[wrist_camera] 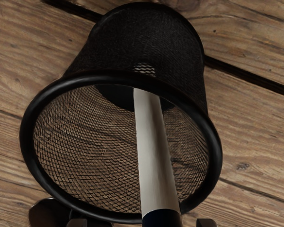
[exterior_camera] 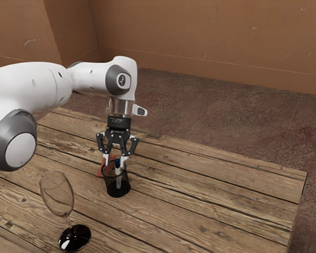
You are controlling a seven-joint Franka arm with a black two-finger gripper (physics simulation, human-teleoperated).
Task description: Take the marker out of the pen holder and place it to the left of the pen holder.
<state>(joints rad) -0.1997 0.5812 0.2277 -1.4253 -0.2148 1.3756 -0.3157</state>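
Nothing of the job looks finished yet, from where I'm standing. The slim marker with a white barrel and dark blue end (wrist_camera: 154, 151) is inside the round black wire-mesh pen holder (exterior_camera: 117, 191), leaning, its blue end up by the rim. The holder stands upright on the wooden desk (exterior_camera: 242, 211), set in from the long far edge and well apart from the far corner at the exterior view's right.

What has been managed, I'd say, is the lining up: the black two-finger gripper (exterior_camera: 116, 160) is right over the mouth of the holder, pointing down. Its jaws are well apart, one on each side of the marker's blue end, with a gap on both sides; they hold nothing. Whether either one brushes the rim, I can't tell.

So the grip, the lift clear of the mesh and the setting down beside the holder all remain. Closing on the blue end looks like the next step, then a straight pull up, or the holder might come along too. There's an orange-red thing (exterior_camera: 100, 171) just behind the holder, and a clear stemmed glass with a glossy black base (exterior_camera: 75, 238) nearer the camera.
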